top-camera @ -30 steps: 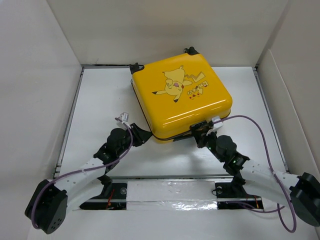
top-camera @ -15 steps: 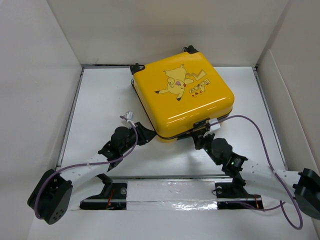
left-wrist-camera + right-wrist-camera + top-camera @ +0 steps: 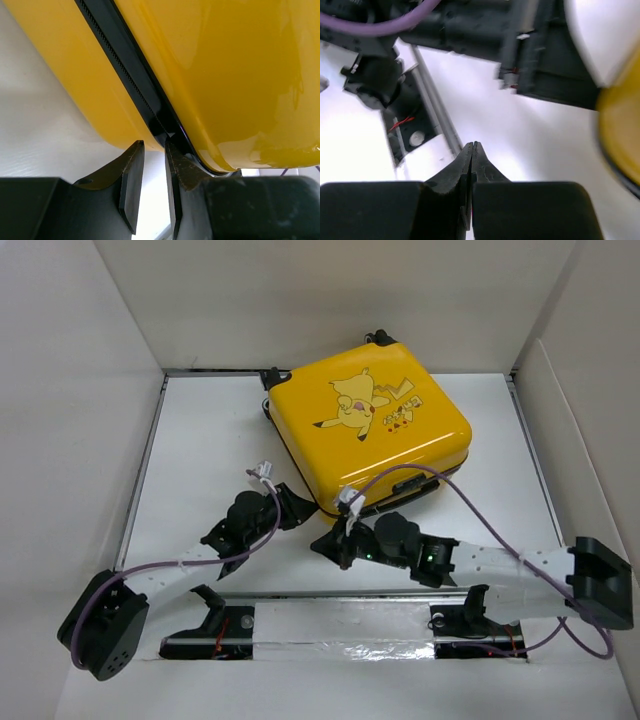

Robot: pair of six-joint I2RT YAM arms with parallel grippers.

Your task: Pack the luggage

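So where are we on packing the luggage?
Done: luggage lies shut, shells together. In hand: left fingers, slightly apart, at the zip seam on its near corner; right fingers shut, empty, off the case. Left: zip closure all round, which these views can't confirm.

Left of the luggage (image 3: 365, 430) the white surface (image 3: 200, 440) lies bare up to the side wall, and this is the widest way in. Right of the luggage a narrower bare strip remains. Behind it, its wheels (image 3: 272, 375) sit close to the back wall (image 3: 330, 300). In front of it the room is crowded. The left gripper (image 3: 152, 145) touches the corner seam, and the right gripper (image 3: 472, 145), fingers pressed together, is near. The right arm (image 3: 500, 565) lies across, and its purple cable (image 3: 440, 477) arches over the luggage's near edge.
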